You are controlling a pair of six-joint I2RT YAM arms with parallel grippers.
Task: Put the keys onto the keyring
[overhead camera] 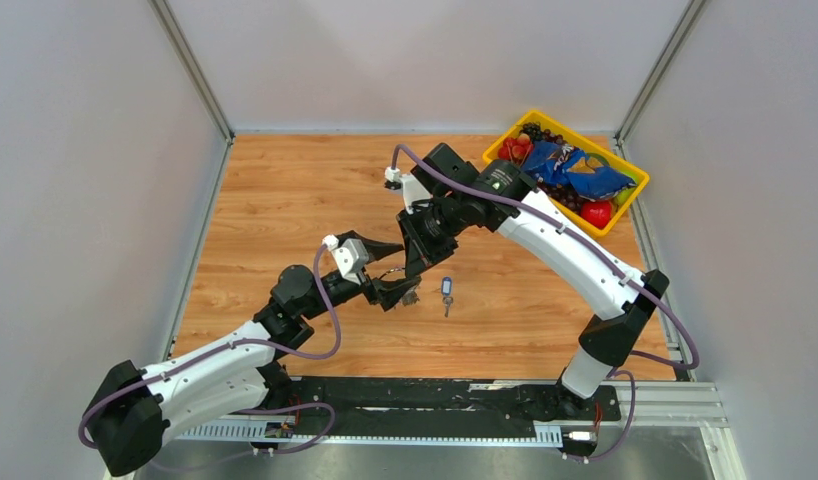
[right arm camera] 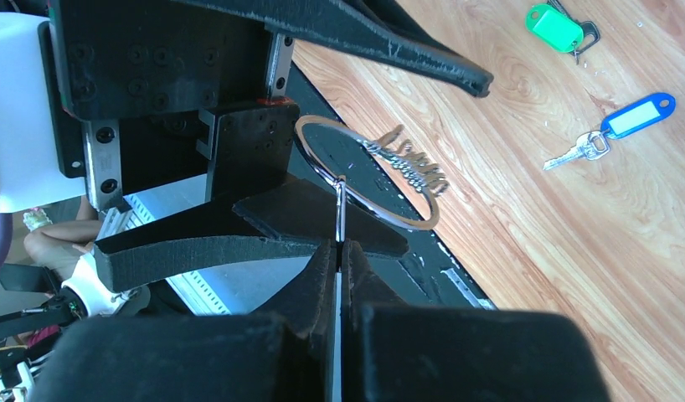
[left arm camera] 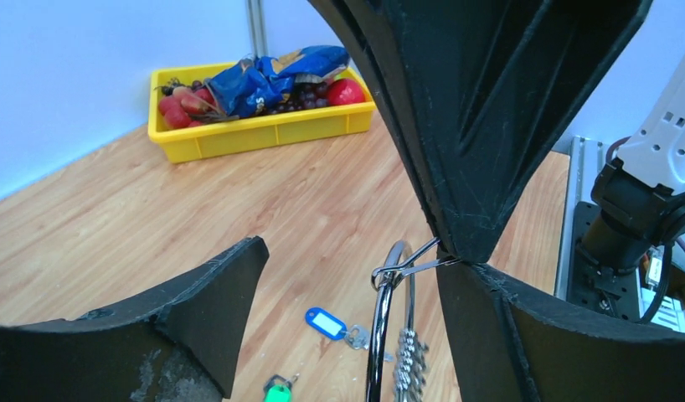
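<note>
My right hand (right arm camera: 339, 244) pinches the keyring (left arm camera: 377, 335) by its clip, my left hand (left arm camera: 357, 253) gapes wide and empty around it, and the blue-tagged key (right arm camera: 611, 134) and green-tagged key (right arm camera: 555, 25) lie loose on the counter (right arm camera: 574, 268): threading, I judge, is not yet begun.

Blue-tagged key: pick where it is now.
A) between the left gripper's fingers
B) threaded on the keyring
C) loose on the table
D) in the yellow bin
C: the blue-tagged key lies flat on the table, apart from the keyring, which the right gripper holds up by its clip.
</note>
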